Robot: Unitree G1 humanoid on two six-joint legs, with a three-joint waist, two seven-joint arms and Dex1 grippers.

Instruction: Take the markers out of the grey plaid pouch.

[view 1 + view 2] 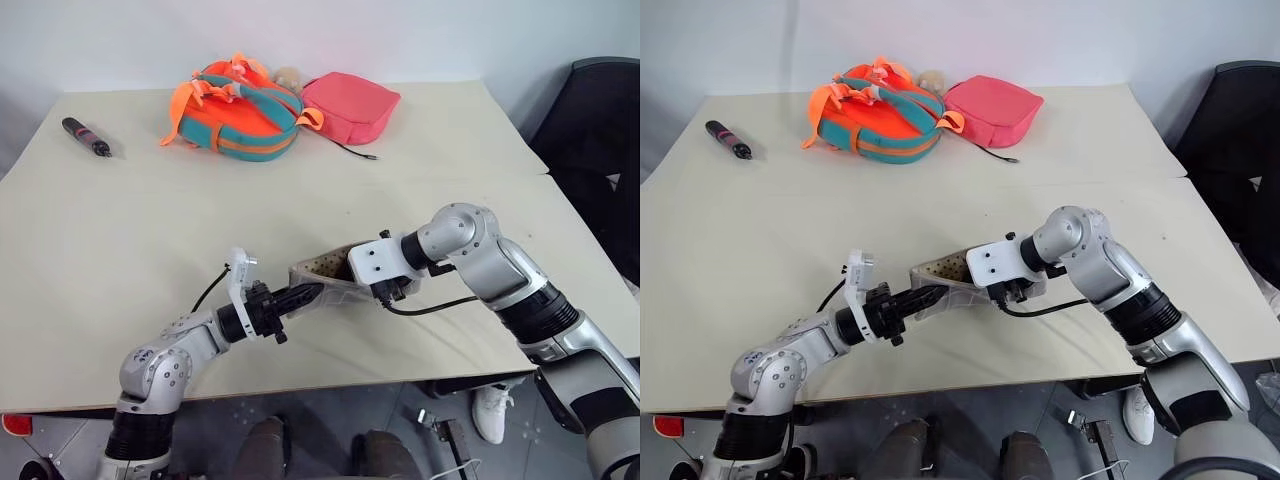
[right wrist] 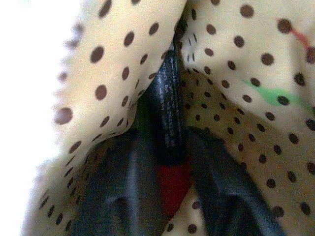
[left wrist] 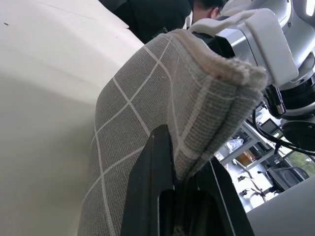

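Even, diffuse overhead light falls across the pale worktop (image 1: 120, 260), leaving only faint, soft-edged shadows beneath the orange backpack (image 1: 235, 112) and the pink pouch (image 1: 350, 105) near the far edge. The wall beyond the far edge reads bright and flat, with a slight pink tinge above the pouch. Both head views are sharp across the worktop, with mild bending toward the corners. In the left wrist view the grey plaid pouch (image 3: 147, 128) is crisp, while the room behind it is soft. The right wrist view is blurred at close range: the dotted lining (image 2: 231, 73) smears, one side blows out to white, and the right claw (image 2: 170, 196) is dark and out of focus.
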